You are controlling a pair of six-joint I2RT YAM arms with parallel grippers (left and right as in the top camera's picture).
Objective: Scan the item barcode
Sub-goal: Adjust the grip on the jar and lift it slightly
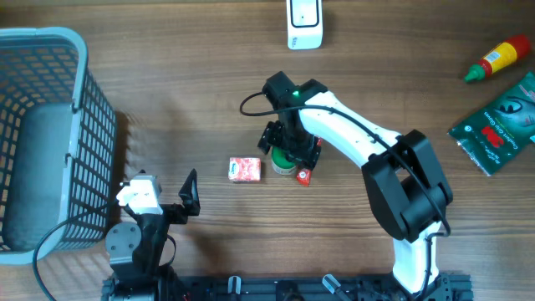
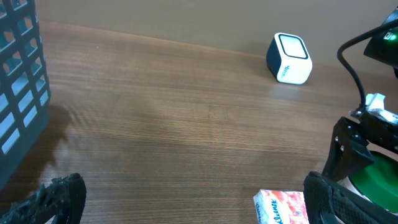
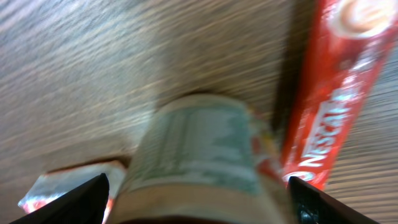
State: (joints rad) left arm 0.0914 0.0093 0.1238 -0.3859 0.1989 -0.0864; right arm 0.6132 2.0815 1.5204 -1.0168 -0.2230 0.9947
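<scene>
You're on the pick: right gripper (image 3: 199, 198) straddles the green-lidded can (image 3: 196, 143) mid-table, jaws apart, not yet clamped; left gripper (image 2: 193, 198) gapes empty; next, squeeze squarely and lift it toward the scanner (image 1: 303, 23).

A mock shop checkout laid out on a robot bench. A wooden table (image 1: 167, 92) carries a grey plastic shopping basket (image 1: 94, 125), a small white barcode scanner (image 1: 303, 23) and loose groceries: a red sauce bottle (image 1: 499, 59), a green packet (image 1: 499, 125), a tissue pack (image 1: 245, 169) and a Nescafé stick (image 3: 336, 93). The left arm (image 1: 142, 238) and right arm (image 1: 368, 142) stand at the table's near edge.
</scene>
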